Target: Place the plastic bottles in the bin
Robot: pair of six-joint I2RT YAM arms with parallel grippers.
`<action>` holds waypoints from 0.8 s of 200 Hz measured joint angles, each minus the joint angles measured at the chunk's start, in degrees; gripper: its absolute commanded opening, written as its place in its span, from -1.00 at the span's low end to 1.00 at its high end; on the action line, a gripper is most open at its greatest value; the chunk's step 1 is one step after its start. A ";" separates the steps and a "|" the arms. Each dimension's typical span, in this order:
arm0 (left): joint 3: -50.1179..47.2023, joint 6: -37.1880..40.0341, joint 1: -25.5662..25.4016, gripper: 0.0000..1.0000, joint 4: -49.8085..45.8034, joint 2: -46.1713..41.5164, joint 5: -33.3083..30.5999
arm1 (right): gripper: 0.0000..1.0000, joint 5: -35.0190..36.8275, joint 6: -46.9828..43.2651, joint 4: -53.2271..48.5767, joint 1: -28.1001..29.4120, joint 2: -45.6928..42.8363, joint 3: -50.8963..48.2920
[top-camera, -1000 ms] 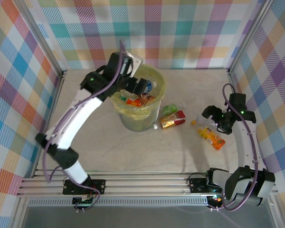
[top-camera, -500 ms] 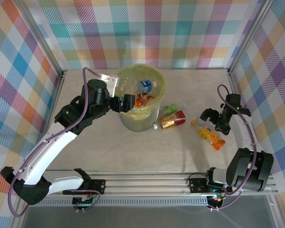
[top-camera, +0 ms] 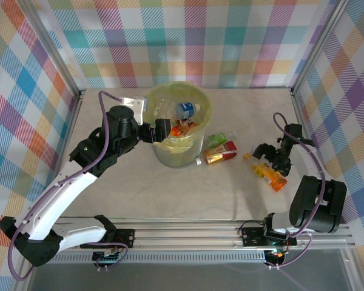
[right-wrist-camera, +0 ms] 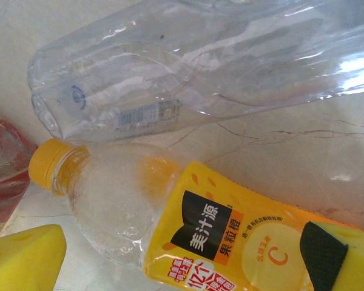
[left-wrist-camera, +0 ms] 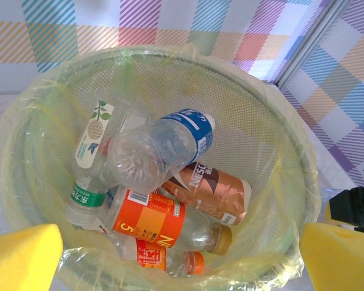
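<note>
The bin [top-camera: 204, 119], lined with a yellow-green bag, stands at the back centre and holds several plastic bottles. A blue-labelled one [left-wrist-camera: 164, 145] lies on top, above an orange-labelled one [left-wrist-camera: 148, 221] and a brown-labelled one [left-wrist-camera: 209, 191]. My left gripper [top-camera: 159, 130] hangs open at the bin's left rim [left-wrist-camera: 291, 157], with nothing between its yellow pads [left-wrist-camera: 21, 257]. My right gripper [top-camera: 272, 156] is open, low over a yellow-orange bottle [right-wrist-camera: 230, 236] that lies on the table between its pads [right-wrist-camera: 24, 257]. A clear bottle [right-wrist-camera: 200, 66] lies just beyond it.
A red-labelled bottle [top-camera: 221, 153] and a green one [top-camera: 215, 140] lie on the table right of the bin. Checked walls and metal posts close in the table on three sides. The rail with both arm bases [top-camera: 188, 233] runs along the near edge.
My left gripper has pulled back from above the bin to its left rim, and the blue-labelled bottle now lies in the bin. My right gripper has sunk closer to the yellow-orange bottle.
</note>
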 measured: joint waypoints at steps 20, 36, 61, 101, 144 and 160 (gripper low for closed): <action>0.00 -0.42 0.00 1.00 0.00 0.00 -0.46 | 0.99 -1.31 -0.02 0.20 -0.04 0.00 -0.59; 0.00 -0.63 0.00 1.00 0.02 0.00 -0.66 | 0.99 -2.27 -0.02 0.09 -0.04 0.00 -0.94; 0.02 -0.83 0.00 1.00 0.00 0.00 -1.01 | 0.99 -3.63 -0.07 -0.04 -0.04 -0.09 -1.51; 0.00 -1.03 0.00 1.00 0.00 0.02 -1.09 | 0.99 -5.40 0.00 -0.61 -0.02 -2.34 -3.26; 0.00 -1.07 0.00 1.00 0.00 0.02 -1.05 | 1.00 -7.08 0.20 -1.88 -0.02 -6.03 -4.87; 0.00 -1.22 0.00 1.00 0.00 0.02 -1.03 | 0.98 -8.15 0.48 -2.03 -0.02 -7.61 -5.92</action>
